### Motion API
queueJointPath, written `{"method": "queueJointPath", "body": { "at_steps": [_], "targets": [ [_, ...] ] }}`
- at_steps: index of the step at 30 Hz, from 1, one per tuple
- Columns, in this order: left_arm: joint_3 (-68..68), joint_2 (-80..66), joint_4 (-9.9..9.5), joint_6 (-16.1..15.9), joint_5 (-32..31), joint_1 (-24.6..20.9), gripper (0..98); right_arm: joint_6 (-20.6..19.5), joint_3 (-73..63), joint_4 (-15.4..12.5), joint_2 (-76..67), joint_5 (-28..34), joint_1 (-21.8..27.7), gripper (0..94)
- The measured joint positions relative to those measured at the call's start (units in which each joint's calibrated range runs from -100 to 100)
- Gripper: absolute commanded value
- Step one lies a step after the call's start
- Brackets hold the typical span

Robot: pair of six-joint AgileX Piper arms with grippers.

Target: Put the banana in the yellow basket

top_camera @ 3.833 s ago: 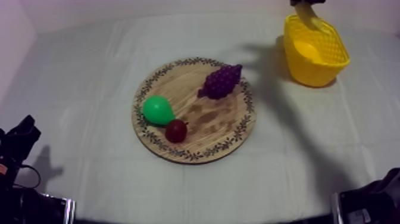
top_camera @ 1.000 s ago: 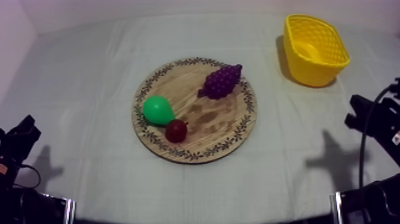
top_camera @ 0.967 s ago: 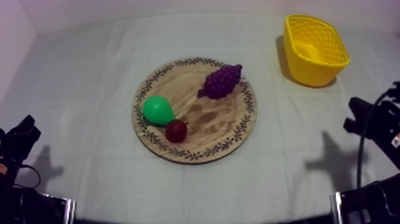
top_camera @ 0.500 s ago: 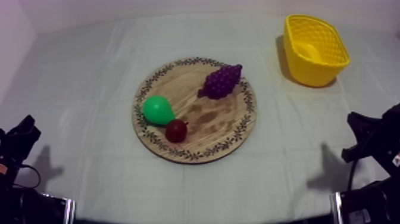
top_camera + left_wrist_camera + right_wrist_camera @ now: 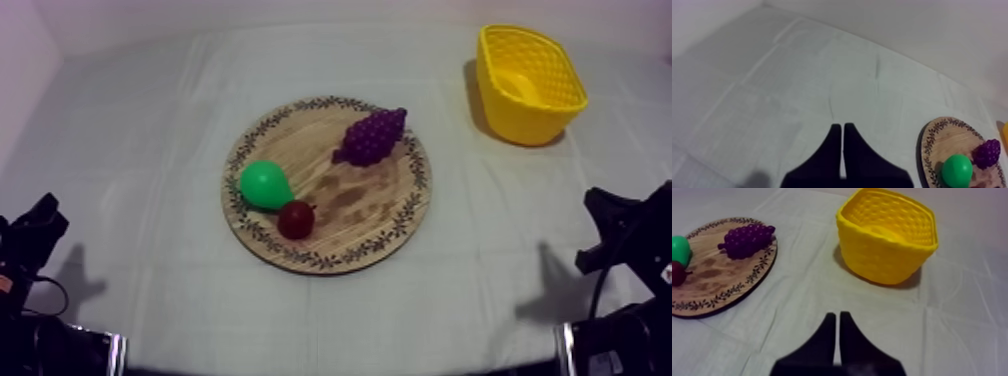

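While both arms sit low at the near edge of the table, one at each side, neither holds anything. Seen from above, the black left arm [image 5: 30, 245] is at the near left corner and the black right arm [image 5: 625, 240] at the near right. The left gripper [image 5: 842, 128] has its two black fingers pressed together into a narrow wedge above bare grey-white cloth [image 5: 797, 85]. The right gripper [image 5: 837, 316] is likewise closed on nothing, its fingers lying side by side over the cloth at the right edge, nearer than the basket.

Farther in, at the middle of the table, lies a round wooden board with a patterned leafy rim [image 5: 325, 262]. Three toy fruits rest on it: a small dark red fruit [image 5: 296, 219] at the near side, a bright green pear [image 5: 265, 185] just beside it to the left and touching or almost touching it, and a purple bunch of grapes [image 5: 372, 135] at the far right part of the board, apart from the other two.

Farthest away, at the far right of the table and well apart from the board, stands a yellow woven basket [image 5: 530, 120]. The pale yellow banana [image 5: 514, 82] lies inside it, hard to pick out against the same-coloured wall.
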Motion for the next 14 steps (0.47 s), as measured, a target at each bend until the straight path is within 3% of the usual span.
{"method": "queueJointPath", "body": {
  "at_steps": [14],
  "targets": [
    [0.0, 0.0, 0.00, 0.0, 0.0, 0.0, 0.1, 0.6, 0.0, 0.0, 0.0, -0.1, 0.0, 0.4]
  ]
}}
